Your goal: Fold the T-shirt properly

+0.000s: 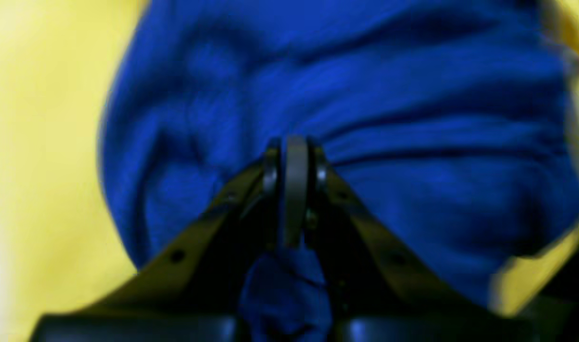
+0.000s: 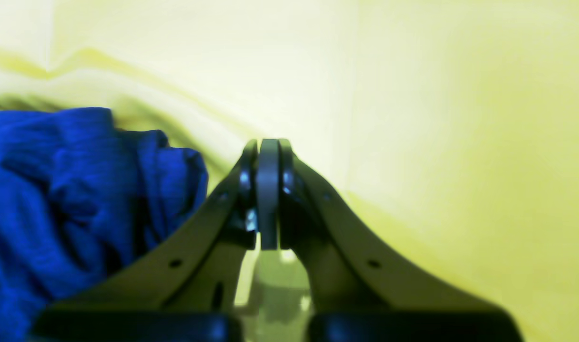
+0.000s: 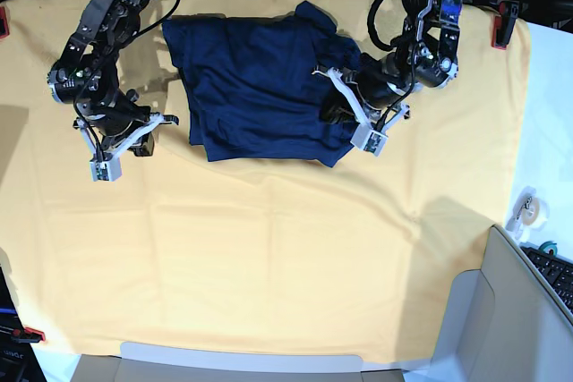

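The T-shirt (image 3: 255, 87) is a dark navy garment lying partly folded and wrinkled at the back middle of the yellow cloth (image 3: 269, 248). My left gripper (image 3: 329, 110) sits at the shirt's right edge, shut and empty. In the left wrist view the T-shirt (image 1: 346, 95) fills the frame, and it lies below the closed tips of the left gripper (image 1: 296, 142). My right gripper (image 3: 134, 142) hovers left of the shirt, apart from it. In the right wrist view the right gripper (image 2: 269, 142) is shut and holds nothing, with the T-shirt (image 2: 56, 190) to its left.
Red clamps (image 3: 498, 29) pin the yellow cloth at its corners. A tape roll (image 3: 528, 207) and a keyboard (image 3: 557, 275) lie off the cloth at the right. A grey box (image 3: 474, 319) stands at the front right.
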Motion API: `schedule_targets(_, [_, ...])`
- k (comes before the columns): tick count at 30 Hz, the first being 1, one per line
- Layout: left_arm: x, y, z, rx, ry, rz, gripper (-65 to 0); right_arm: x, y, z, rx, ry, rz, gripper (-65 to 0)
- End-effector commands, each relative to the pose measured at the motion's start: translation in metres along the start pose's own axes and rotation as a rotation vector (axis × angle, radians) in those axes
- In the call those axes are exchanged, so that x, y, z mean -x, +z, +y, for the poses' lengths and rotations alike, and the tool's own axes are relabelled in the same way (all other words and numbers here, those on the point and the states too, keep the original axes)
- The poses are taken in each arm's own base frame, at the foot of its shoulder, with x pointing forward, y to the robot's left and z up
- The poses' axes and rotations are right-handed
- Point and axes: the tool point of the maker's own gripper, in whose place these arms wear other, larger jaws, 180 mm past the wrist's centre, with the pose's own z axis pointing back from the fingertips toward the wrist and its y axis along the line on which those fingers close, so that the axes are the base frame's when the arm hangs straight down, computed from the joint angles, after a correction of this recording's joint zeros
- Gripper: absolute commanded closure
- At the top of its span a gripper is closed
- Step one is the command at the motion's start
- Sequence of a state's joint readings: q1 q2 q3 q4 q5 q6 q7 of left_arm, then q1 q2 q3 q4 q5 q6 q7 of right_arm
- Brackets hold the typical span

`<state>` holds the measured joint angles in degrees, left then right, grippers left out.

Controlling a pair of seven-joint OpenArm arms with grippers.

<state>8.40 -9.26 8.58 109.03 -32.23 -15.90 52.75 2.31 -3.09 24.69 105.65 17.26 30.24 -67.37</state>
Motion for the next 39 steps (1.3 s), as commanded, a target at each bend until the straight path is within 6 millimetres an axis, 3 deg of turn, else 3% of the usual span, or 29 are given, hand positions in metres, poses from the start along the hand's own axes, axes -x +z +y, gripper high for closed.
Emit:
schedule_targets(1, [-0.030, 0.014, 0.000, -0.011, -0.020, -0.103, 0.0, -0.023, 0.011, 0.001, 0.006, 0.029, -0.084, 0.0])
schedule_targets(4, [-0.053, 0.039, 0.002, -0.050, -0.046, -0.187, 0.0, -0.028, 0.031, 0.003, 0.036, 0.069, -0.122, 0.0])
schedule_targets(7, [-0.039, 0.055, 0.031, -0.136, -0.009, -0.176, 0.0, -0.008, 0.043, 0.001, 0.056, 0.087, -0.089, 0.0])
schedule_targets(11, [-0.008, 0.082, 0.069, -0.262, 0.058, -0.128, 0.0, 0.032, 0.055, -0.022, 0.101, 0.150, 0.034, 0.0])
schedule_targets(14, [0.011, 0.112, 0.103, -0.382, 0.093, -0.100, 0.0, 0.071, 0.070, -0.039, 0.134, 0.171, 0.144, 0.0])
schedule_targets(16, [0.034, 0.134, 0.117, -0.450, 0.118, -0.051, 0.0, 0.098, 0.087, -0.054, 0.173, 0.159, 0.218, 0.0])
schedule_targets(24, [0.111, 0.218, 0.144, -0.657, 0.207, 0.126, 0.0, 0.193, 0.171, -0.098, 0.310, 0.059, 0.477, 0.0])
schedule_targets(30, [0.159, 0.262, 0.148, -0.711, 0.354, 0.269, 0.0, 0.252, 0.226, -0.088, 0.299, -0.028, 0.649, 0.0])
schedule_targets(34, [0.216, 0.269, 0.150, -0.719, 0.497, 0.377, 0.0, 0.291, 0.244, -0.083, 0.321, -0.073, 0.766, 0.0])
schedule_targets(37, [0.282, 0.258, 0.140, -0.687, 0.638, 0.456, 0.0, 0.337, 0.238, -0.071, 0.262, -0.140, 0.881, 0.0])
schedule_targets(39, [0.331, 0.247, 0.123, -0.658, 0.718, 0.508, 0.0, 0.380, 0.232, -0.059, 0.210, -0.242, 0.971, 0.0])
